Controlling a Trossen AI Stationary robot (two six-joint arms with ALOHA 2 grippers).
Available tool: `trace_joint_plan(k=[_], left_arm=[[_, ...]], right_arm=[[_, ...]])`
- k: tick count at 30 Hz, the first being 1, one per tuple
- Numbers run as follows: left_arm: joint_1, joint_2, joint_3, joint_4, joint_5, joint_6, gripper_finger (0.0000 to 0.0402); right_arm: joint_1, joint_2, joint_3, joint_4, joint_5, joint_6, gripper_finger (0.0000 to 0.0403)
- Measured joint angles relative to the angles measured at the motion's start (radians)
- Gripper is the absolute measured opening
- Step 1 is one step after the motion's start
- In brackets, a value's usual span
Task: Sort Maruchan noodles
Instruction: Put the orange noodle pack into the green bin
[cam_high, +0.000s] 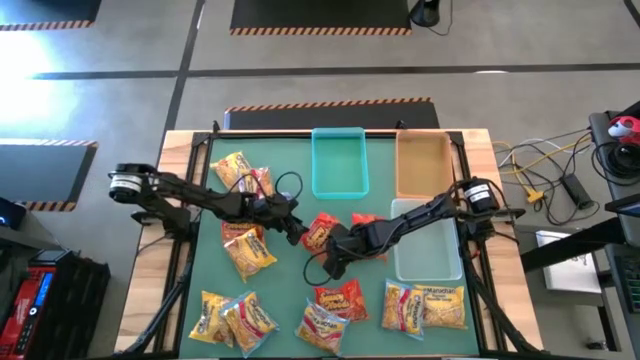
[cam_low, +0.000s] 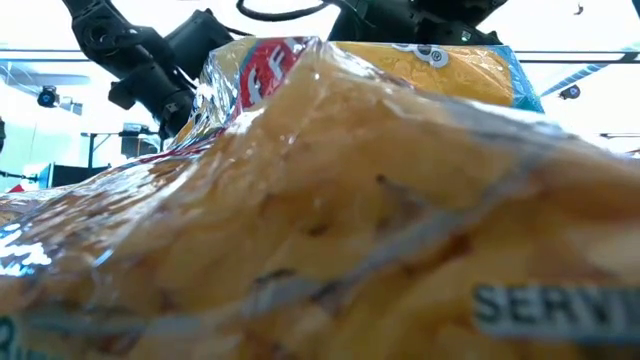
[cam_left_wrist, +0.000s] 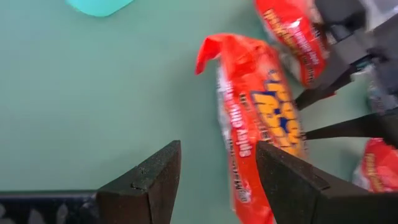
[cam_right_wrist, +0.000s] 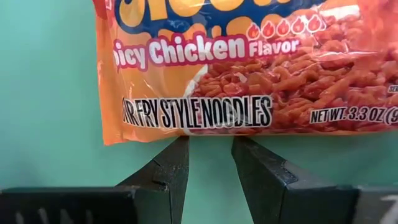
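Meeting over the middle of the green table mat (cam_high: 290, 275), just below the teal rectangular plastic tray (cam_high: 340, 162), both arms crowding one red-orange crinkly plastic noodle packet (cam_high: 322, 231). Left gripper (cam_high: 296, 232) partly open at the packet's left edge, one finger (cam_left_wrist: 289, 180) touching its wrapper, nothing held. Right gripper (cam_right_wrist: 208, 165) partly parted just short of the packet's bottom edge, nothing between the jaws. Remaining red and yellow packets scattered left of and below that tray, none yet in a tray.

Likely trouble: closing too early and pinching only the thin seam, letting it slip; or both grippers grabbing together, tugging, tearing, colliding.
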Motion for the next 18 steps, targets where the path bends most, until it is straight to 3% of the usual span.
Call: trace_joint_plan(k=[4, 9, 18], left_arm=[[0.0, 0.033, 0.0, 0.002, -0.001, -0.002, 0.019], [0.0, 0.064, 0.0, 0.03, 0.0, -0.008, 0.019], [0.0, 0.073, 0.0, 0.072, 0.02, -0.013, 0.019]], right_arm=[[0.013, -0.05, 0.0, -0.009, -0.023, 0.023, 0.0123], [0.034, -0.131, 0.006, 0.003, 0.093, 0.027, 0.0123], [0.032, -0.098, -0.008, -0.002, 0.154, 0.048, 0.0123]])
